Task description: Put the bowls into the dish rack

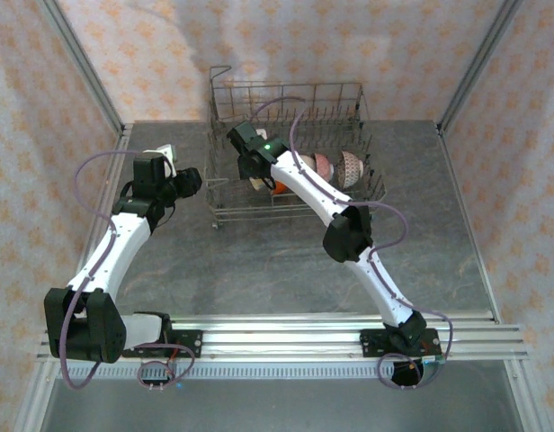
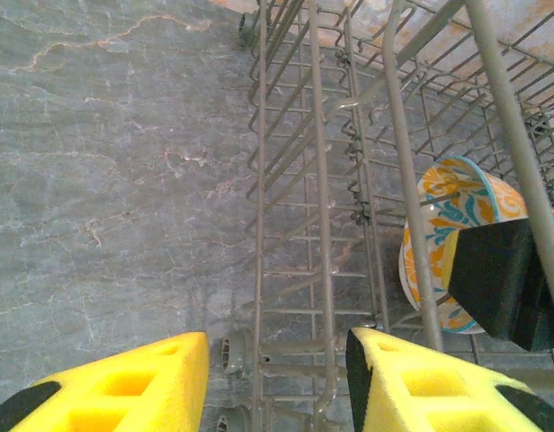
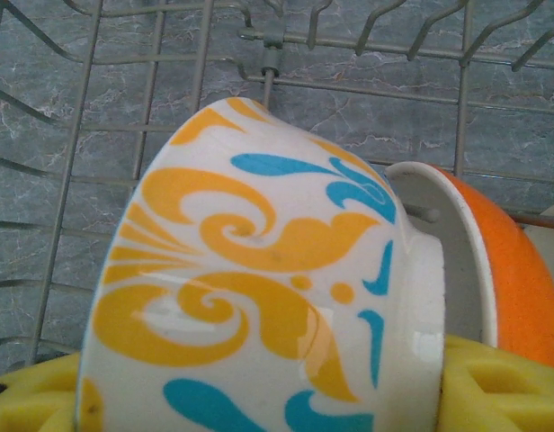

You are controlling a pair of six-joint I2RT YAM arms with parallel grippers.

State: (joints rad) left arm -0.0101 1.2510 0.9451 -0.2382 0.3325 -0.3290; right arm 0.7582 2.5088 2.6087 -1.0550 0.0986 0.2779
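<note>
**Patterned bowl being held in the dish rack**

The patterned bowl (image 3: 259, 297) is being pinched by the right fingers (image 3: 502, 387), inside the dish rack (image 1: 286, 94). It is being held on its side, just beside the orange bowl (image 3: 520, 288), which is being propped on edge in the rack. The left fingers (image 2: 124, 387) are being held spread apart with nothing between them, over the left edge of the rack and the grey bench (image 2: 106, 162)
</note>
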